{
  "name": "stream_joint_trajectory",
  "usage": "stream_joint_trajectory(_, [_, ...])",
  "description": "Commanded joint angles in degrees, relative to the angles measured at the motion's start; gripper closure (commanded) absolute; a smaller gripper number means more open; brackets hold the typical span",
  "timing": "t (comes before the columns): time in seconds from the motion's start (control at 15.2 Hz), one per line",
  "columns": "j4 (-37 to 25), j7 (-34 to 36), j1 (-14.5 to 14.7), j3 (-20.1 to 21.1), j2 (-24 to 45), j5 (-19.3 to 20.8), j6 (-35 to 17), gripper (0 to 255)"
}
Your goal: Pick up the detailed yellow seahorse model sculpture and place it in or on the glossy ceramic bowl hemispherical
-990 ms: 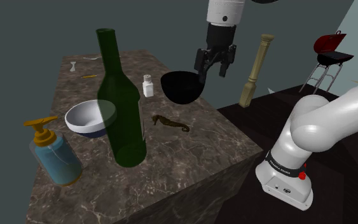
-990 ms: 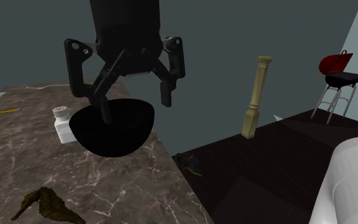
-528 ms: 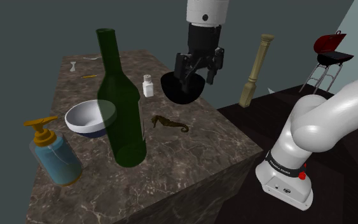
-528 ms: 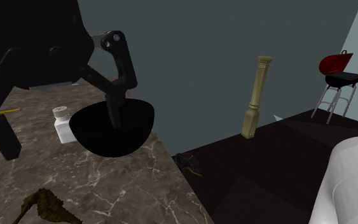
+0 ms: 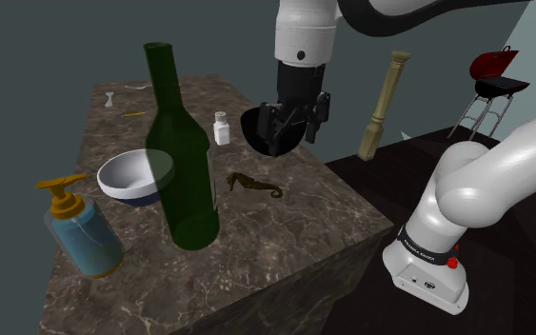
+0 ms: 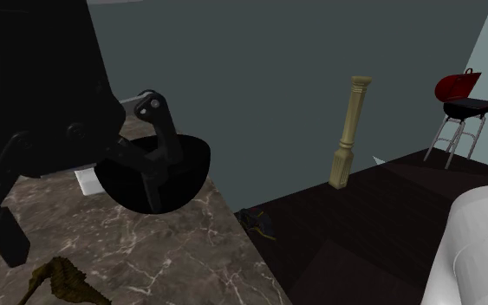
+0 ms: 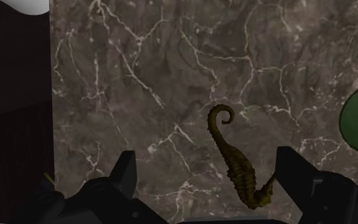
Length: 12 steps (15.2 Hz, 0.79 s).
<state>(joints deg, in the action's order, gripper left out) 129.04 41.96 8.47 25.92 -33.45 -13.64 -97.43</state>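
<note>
The small seahorse figure (image 7: pixel 237 162) is dull olive-brown rather than bright yellow, with a ridged, knobbly body, a tail curled into a tight hook and a thicker head end. It lies flat on the dark brown marble tabletop (image 5: pixel 285 238), whose polished surface is crossed by pale, branching veins. The all-black two-finger claw (image 7: pixel 208 170) hangs above that top with its fingers spread wide and nothing between their pads. Seen along the claw, the seahorse lies on the stone below the gap, its head end closer to one finger and its curled tail pointing away from the claw; neither finger touches it. Just behind the claw in the shoulder view sits the glossy black hemispherical bowl (image 5: pixel 259 133), smooth and round-bottomed, partly covered by the claw's fingers. A little white shaker (image 5: pixel 222 128) stands just beyond the bowl. Farther from the claw, past the seahorse, rises a tall dark green glass bottle (image 5: pixel 180 152), translucent and narrow-necked, with a shallow white bowl with a dark blue outside (image 5: pixel 128 178) close beside it and a pale blue pump bottle with an orange nozzle (image 5: pixel 80 228) beyond. Off the table, well apart from the claw, stand a beige turned baluster post (image 5: pixel 385 105) and a red kettle grill on thin legs (image 5: pixel 492 71).
</note>
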Motion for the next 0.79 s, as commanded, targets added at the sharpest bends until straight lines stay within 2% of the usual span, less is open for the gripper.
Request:
stream_joint_trajectory(0.0, [0.52, -0.02, 0.03, 0.08, -0.04, -0.07, -0.51, 0])
stream_joint_trajectory(0.4, [0.50, -0.02, 0.03, 0.08, -0.03, -0.07, -0.49, 0])
stream_joint_trajectory(0.46, [0.50, -0.02, 0.03, 0.08, -0.03, -0.07, -0.49, 255])
stream_joint_trajectory(0.73, [0.50, -0.02, 0.03, 0.08, -0.03, -0.07, -0.49, 255])
